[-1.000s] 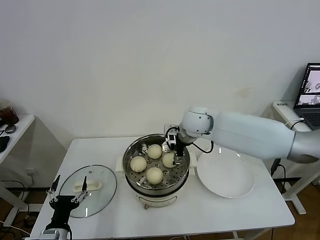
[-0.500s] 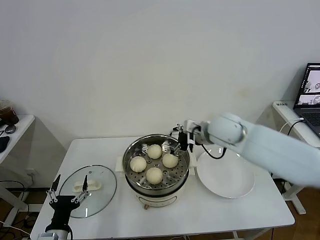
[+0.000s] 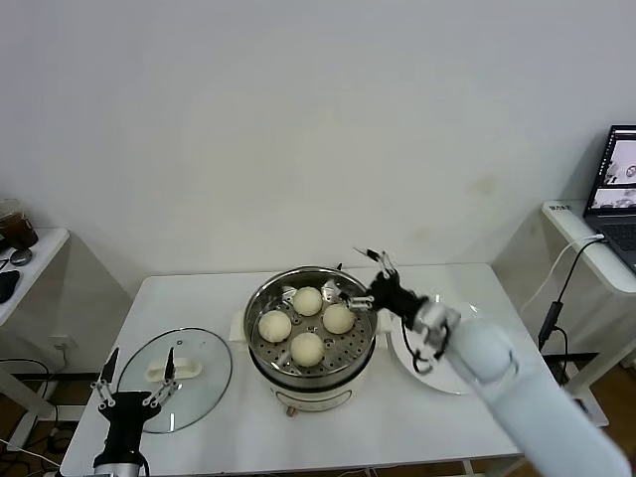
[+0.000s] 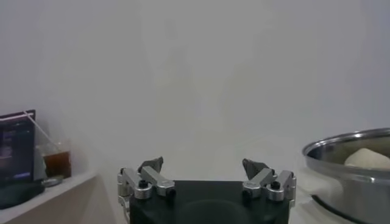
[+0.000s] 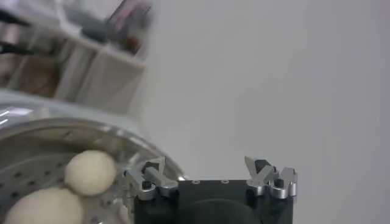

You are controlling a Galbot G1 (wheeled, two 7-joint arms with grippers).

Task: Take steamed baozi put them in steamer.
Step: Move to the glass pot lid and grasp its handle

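Baozi all four sit in steamer. Right pincer spread wide, empty, above its right rim. Left pincer wide, empty, worktop's front-left corner.

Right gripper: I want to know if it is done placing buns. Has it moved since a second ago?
Yes. The right gripper, open and empty, has pulled back from over the steamer tray to its right rim, toward the white plate.

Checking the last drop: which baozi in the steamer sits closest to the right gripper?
The baozi on the steamer tray's right side, just beside the open right gripper.
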